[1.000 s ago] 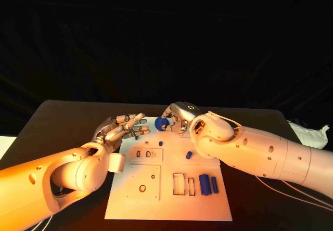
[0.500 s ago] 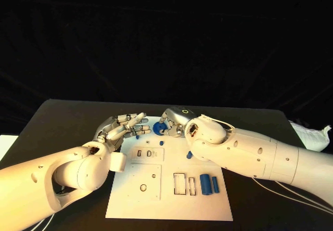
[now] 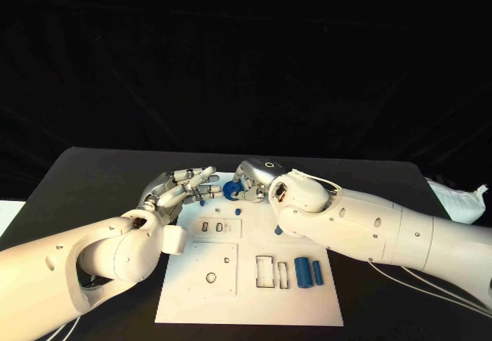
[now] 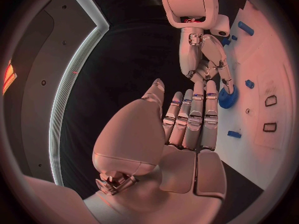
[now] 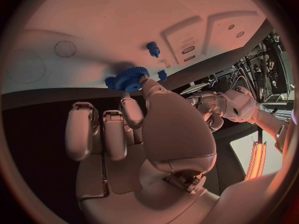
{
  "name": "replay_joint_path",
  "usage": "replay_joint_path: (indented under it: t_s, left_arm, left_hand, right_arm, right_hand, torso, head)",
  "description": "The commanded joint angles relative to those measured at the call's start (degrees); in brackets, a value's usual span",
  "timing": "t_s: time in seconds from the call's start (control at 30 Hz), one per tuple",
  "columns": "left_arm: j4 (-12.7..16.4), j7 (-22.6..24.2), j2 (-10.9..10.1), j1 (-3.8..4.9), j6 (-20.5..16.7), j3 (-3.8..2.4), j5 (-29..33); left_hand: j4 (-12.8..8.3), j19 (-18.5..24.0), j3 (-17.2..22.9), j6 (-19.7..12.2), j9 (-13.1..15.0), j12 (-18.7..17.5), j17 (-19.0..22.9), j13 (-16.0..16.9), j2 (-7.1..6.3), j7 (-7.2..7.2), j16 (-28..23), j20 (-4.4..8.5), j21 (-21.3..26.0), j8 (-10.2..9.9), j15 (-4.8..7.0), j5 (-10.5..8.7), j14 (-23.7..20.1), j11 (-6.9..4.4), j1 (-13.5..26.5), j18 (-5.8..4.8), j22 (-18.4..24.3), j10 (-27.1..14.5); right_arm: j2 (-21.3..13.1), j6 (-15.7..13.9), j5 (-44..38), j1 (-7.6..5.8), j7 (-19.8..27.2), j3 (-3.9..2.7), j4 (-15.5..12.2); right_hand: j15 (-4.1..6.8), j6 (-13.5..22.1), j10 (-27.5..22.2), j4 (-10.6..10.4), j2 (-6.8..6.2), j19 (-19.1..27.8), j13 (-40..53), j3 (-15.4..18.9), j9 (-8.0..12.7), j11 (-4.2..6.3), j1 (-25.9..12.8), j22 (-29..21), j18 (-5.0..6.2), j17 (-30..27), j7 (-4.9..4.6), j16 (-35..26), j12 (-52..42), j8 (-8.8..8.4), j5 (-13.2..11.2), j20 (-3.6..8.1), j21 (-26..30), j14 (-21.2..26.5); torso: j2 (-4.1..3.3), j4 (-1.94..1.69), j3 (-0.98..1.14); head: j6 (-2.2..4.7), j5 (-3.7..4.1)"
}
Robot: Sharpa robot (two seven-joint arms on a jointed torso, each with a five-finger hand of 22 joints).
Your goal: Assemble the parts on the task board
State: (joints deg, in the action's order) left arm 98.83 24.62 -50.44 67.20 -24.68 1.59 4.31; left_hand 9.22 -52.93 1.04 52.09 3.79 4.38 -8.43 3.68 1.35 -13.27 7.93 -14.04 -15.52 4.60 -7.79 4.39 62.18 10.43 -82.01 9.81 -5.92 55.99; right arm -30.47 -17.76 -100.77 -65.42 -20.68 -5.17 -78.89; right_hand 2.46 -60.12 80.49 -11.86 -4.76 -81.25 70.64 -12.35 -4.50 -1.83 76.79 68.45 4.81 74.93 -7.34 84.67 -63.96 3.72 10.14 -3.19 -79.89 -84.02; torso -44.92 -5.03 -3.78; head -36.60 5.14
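Observation:
The white task board [image 3: 266,305] lies in the middle of the black table. At its far edge my right hand [image 3: 259,176] pinches a blue gear [image 3: 234,189] between thumb and a finger, just above the board; the gear [image 5: 127,78] also shows in the right wrist view. My left hand [image 3: 185,188] hovers beside the gear, fingers stretched out and holding nothing. In the left wrist view those fingers [image 4: 193,119] point toward the gear [image 4: 227,98]. A small blue peg [image 3: 238,211] stands on the board near the gear, and another blue piece [image 3: 278,229] lies by my right forearm.
Two blue cylinders [image 3: 303,272] lie side by side on the board's right part, next to rectangular slots [image 3: 271,271]. A round hole [image 3: 211,278] sits in the left panel. A crumpled white thing [image 3: 456,199] lies at the table's right edge.
My right hand has carried the gear slightly left and down toward the board's far edge. The left hand has barely moved.

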Motion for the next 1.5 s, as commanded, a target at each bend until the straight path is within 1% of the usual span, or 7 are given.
replay_joint_path:
  t_s: [0.03, 0.7, 1.0, 1.03, 1.17, 1.3, 1.5]
  left_arm:
    - [0.17, 0.57, 0.08, 0.06, 0.88, -0.04, 0.04]
    - [0.32, 0.48, -0.08, 0.07, 0.80, -0.04, 0.04]
    - [0.14, 0.44, -0.04, 0.07, 0.87, -0.04, 0.07]
    - [0.05, 0.45, -0.07, 0.07, 0.91, -0.04, 0.11]
    - [-0.14, 0.48, -0.34, 0.06, 1.04, -0.04, 0.15]
    - [-0.25, 0.61, -0.54, 0.06, 1.24, -0.03, 0.16]
    - [-0.62, 0.72, -0.59, 0.04, 1.52, -0.02, 0.13]
  left_hand:
    - [-0.27, -0.51, -0.01, 0.11, -0.05, -0.28, -0.06, -0.04, 0.37, -0.31, -0.39, 0.07, 0.34, -0.29, -0.01, -0.10, 0.20, 0.28, 0.00, 0.68, 0.06, 0.16]
    - [-0.27, -0.51, -0.01, 0.11, -0.05, -0.28, -0.06, -0.04, 0.37, -0.31, -0.39, 0.07, 0.34, -0.29, -0.01, -0.10, 0.20, 0.28, 0.00, 0.68, 0.06, 0.16]
    - [-0.45, -0.55, 0.10, 0.19, -0.04, -0.29, -0.10, -0.03, 0.41, -0.30, -0.49, 0.08, 0.39, -0.33, 0.01, -0.12, 0.24, 0.26, -0.05, 0.68, 0.11, 0.25]
    - [-0.45, -0.55, 0.10, 0.19, -0.04, -0.29, -0.10, -0.03, 0.41, -0.30, -0.49, 0.08, 0.39, -0.33, 0.01, -0.12, 0.24, 0.26, -0.05, 0.68, 0.11, 0.25]
    - [-0.47, -0.56, 0.11, 0.18, -0.05, -0.30, -0.11, -0.04, 0.41, -0.30, -0.51, 0.08, 0.40, -0.34, 0.01, -0.12, 0.25, 0.26, -0.05, 0.68, 0.12, 0.25]
    - [-0.48, -0.56, 0.12, 0.19, -0.05, -0.30, -0.11, -0.04, 0.41, -0.30, -0.51, 0.08, 0.40, -0.34, 0.01, -0.12, 0.25, 0.26, -0.05, 0.68, 0.12, 0.26]
    - [-0.52, -0.57, 0.14, 0.22, -0.04, -0.29, -0.12, -0.03, 0.40, -0.27, -0.53, 0.09, 0.41, -0.34, 0.01, -0.12, 0.26, 0.24, -0.06, 0.68, 0.13, 0.30]
  right_arm:
    - [0.24, 1.35, -0.76, 0.16, -1.17, 0.18, 0.54]
    - [0.30, 3.14, 0.37, 0.10, -0.95, 0.40, 0.83]
    - [-2.61, -7.49, 2.25, 0.30, 2.15, 0.39, -2.03]
    - [-4.32, -10.48, 3.38, 0.34, 3.94, 0.29, -3.48]
    - [-10.13, -13.51, 7.71, 0.38, 9.30, -0.42, -7.25]
    - [-15.77, -10.78, 15.53, 0.40, 17.35, -1.32, -8.65]
    - [-22.08, -5.35, 23.29, 0.77, 25.95, -1.88, -7.00]
  right_hand:
    - [-0.54, 2.37, -0.37, -0.47, -0.48, -0.12, -0.08, 0.61, 0.22, -0.66, -1.33, 0.07, -0.67, 4.40, -0.34, 0.25, 0.69, -0.29, -3.23, -0.70, -0.22, -3.97]
    - [-1.00, 3.97, -0.99, -2.26, -1.39, -0.05, -0.34, 2.55, 0.34, -1.08, -3.91, 0.21, -0.65, 4.72, -0.68, 0.34, 1.76, 0.08, -4.21, -1.28, -0.26, -4.00]
    - [-0.91, 3.53, -0.36, -2.72, -0.95, -0.14, 0.89, 2.82, 0.23, -0.97, -4.13, 0.46, -0.69, 4.91, -0.57, 0.42, 0.24, 0.06, -1.80, -1.21, -0.40, -4.04]
    - [-0.90, 3.50, -0.25, -2.53, -0.95, -0.17, 1.12, 2.76, 0.23, -0.95, -3.81, 0.52, -0.70, 5.00, -0.56, 0.47, -0.04, 0.05, -1.41, -1.20, -0.44, -4.06]
    - [-0.85, 3.29, 0.15, -1.87, -1.03, -0.33, 1.93, 2.57, 0.18, -0.90, -2.84, 0.90, -0.77, 5.40, -0.50, 0.66, -1.08, 0.09, -1.09, -1.16, -0.64, -4.14]
    - [-0.78, 3.06, -0.11, -0.09, -1.19, -0.43, 1.97, 2.02, 0.15, -0.83, -0.38, 1.27, -0.84, 5.50, -0.50, 0.70, -0.85, 0.06, -1.24, -1.11, -0.81, -4.15]
    - [-0.84, 3.14, -0.54, 2.72, -1.97, -0.39, 1.84, 1.62, 0.22, -0.89, 2.62, 1.41, -0.87, 5.70, -0.65, 0.76, -0.31, -0.03, -0.25, -1.12, -0.87, -4.15]
  torso:
    - [-0.01, -0.05, -0.01]
    - [0.00, 0.01, -0.01]
    - [0.06, -0.07, 0.07]
    - [0.07, 0.03, 0.08]
    - [0.18, 0.44, 0.13]
    - [0.26, 1.04, 0.27]
    - [0.40, 2.02, 0.73]
  head:
    - [-0.01, -0.01]
    - [-0.19, 0.01]
    - [0.07, 0.03]
    - [0.25, 0.02]
    - [0.47, -0.10]
    - [1.00, 0.15]
    - [1.18, -0.08]
